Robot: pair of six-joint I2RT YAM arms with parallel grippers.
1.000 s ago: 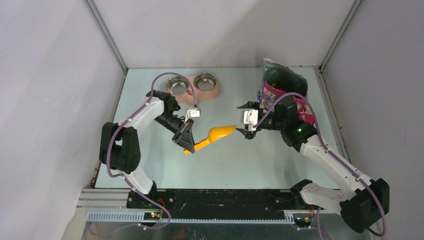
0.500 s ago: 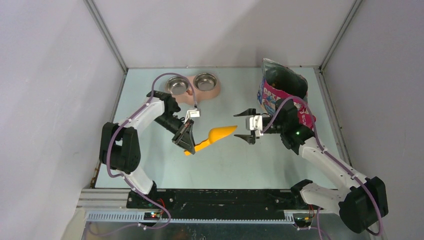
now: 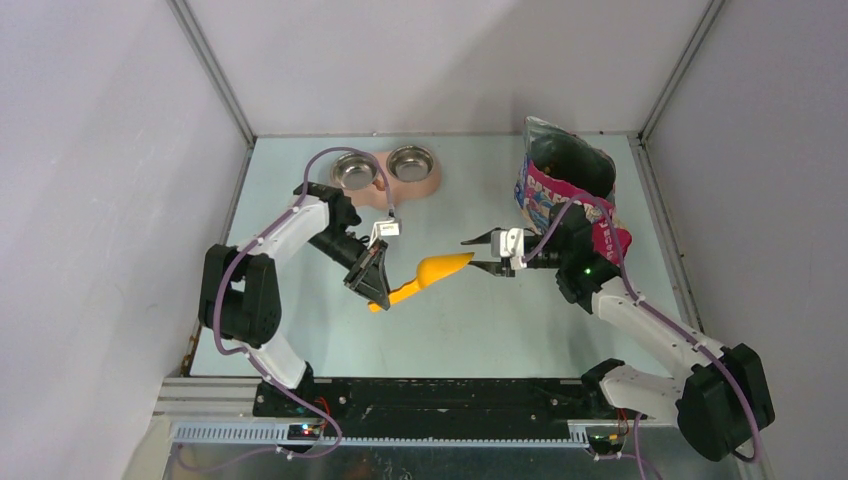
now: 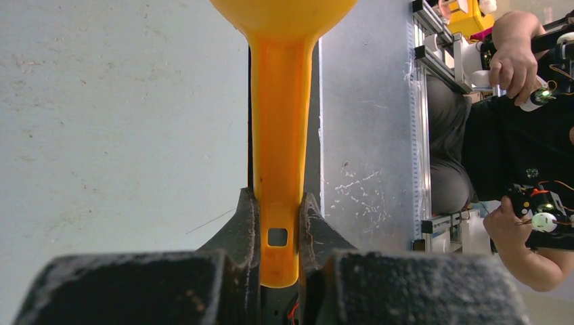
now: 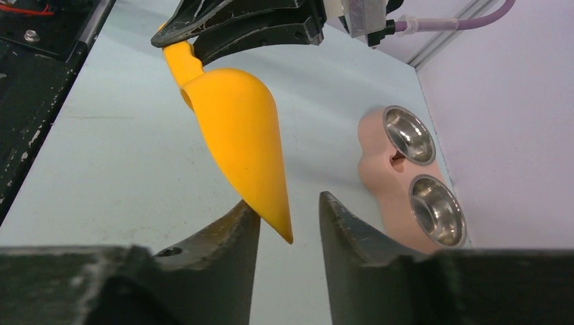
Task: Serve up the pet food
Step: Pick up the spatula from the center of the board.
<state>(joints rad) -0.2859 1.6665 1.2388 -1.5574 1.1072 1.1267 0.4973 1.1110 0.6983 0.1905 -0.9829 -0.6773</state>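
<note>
Left gripper (image 4: 277, 201) clamped on handle of yellow plastic scoop (image 3: 430, 269). Right gripper (image 5: 288, 203) jaws apart, straddling scoop tip: handover step, likely. Glossy blue-pink printed pet food bag (image 3: 560, 186) stands open right of scoop. Next: right closes on tip, left releases.

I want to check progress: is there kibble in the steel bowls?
No, both steel bowls of the pink feeder show only bare metal.
</note>
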